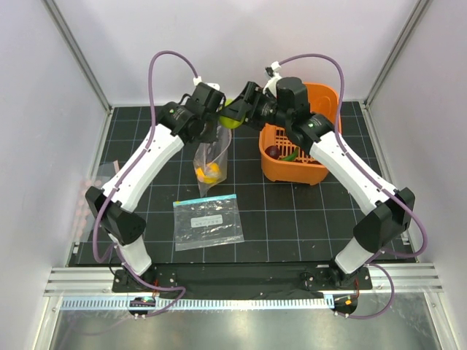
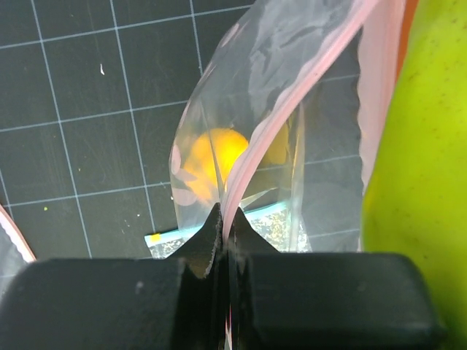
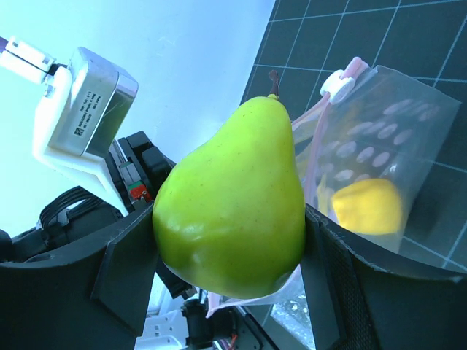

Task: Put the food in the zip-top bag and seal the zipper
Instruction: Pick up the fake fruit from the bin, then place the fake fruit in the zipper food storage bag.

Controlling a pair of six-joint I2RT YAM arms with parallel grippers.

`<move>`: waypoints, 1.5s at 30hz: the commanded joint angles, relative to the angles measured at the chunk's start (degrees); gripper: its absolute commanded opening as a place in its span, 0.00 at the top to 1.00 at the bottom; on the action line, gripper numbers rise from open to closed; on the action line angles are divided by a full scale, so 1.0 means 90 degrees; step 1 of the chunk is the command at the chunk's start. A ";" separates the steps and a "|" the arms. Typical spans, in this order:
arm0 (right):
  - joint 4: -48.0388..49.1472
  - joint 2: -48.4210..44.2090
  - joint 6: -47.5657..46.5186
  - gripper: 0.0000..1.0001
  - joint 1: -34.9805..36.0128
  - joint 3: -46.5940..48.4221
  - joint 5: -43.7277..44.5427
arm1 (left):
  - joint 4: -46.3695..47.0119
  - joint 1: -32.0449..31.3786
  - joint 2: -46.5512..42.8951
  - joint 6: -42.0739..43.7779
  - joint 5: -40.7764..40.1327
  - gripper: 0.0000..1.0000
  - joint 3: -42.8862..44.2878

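My left gripper [image 2: 225, 226] is shut on the pink zipper [image 2: 292, 102] of the clear zip-top bag [image 1: 211, 157], which hangs from it above the mat. A yellow pepper [image 2: 211, 157] lies inside the bag, and it also shows in the right wrist view as the yellow pepper [image 3: 368, 206]. My right gripper [image 3: 230, 233] is shut on a green pear-shaped fruit [image 3: 233, 204], held right beside the bag's mouth [image 1: 232, 117]. The bag's white slider [image 3: 337, 84] sits at the far end of the zipper. A dark maroon piece [image 1: 272, 152] and a green chili [image 1: 290, 155] lie in the basket.
The orange plastic basket [image 1: 321, 171] stands at the back right under the right arm. A second clear bag with a teal strip and white label [image 1: 208, 221] lies flat on the black grid mat in front of the hanging bag. White walls enclose the table.
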 commanded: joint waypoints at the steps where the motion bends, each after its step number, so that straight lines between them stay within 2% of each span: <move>1: 0.0558 -0.0237 0.0321 0.58 0.0195 -0.0101 0.0009 | 0.0127 -0.0030 -0.0325 -0.0049 0.0022 1.00 0.0244; 11: 0.0118 -0.0355 0.0262 0.60 0.0410 -0.0814 0.0390 | 0.0156 -0.0030 -0.0384 -0.0283 0.0100 0.99 0.0410; 18: -0.0847 -0.0247 -0.0050 0.59 0.0498 -0.0649 0.0868 | 0.0156 -0.0020 -0.0394 -0.0420 0.0168 0.98 0.0537; 25: -0.1073 -0.0354 -0.0128 0.57 0.0547 -0.0357 0.0908 | 0.0137 -0.0020 -0.0374 -0.0499 0.0237 0.98 0.0469; 30: -0.1277 -0.0433 -0.0576 0.57 0.0801 -0.0083 0.1181 | 0.0127 -0.0011 -0.0296 -0.0625 0.0363 0.98 0.0527; 36: -0.1590 -0.0403 -0.0958 0.57 0.1006 -0.0092 0.1648 | -0.0097 0.0087 -0.0101 -0.1045 0.1007 0.98 0.1025; 41: -0.1659 -0.0393 -0.1261 0.53 0.1143 -0.0072 0.1943 | 0.0156 0.0243 -0.0120 -0.1562 0.1817 0.97 0.0967; 45: -0.1465 -0.0462 -0.1339 0.52 0.1221 -0.0073 0.1914 | 0.0244 0.0321 -0.0120 -0.1631 0.1955 0.97 0.0899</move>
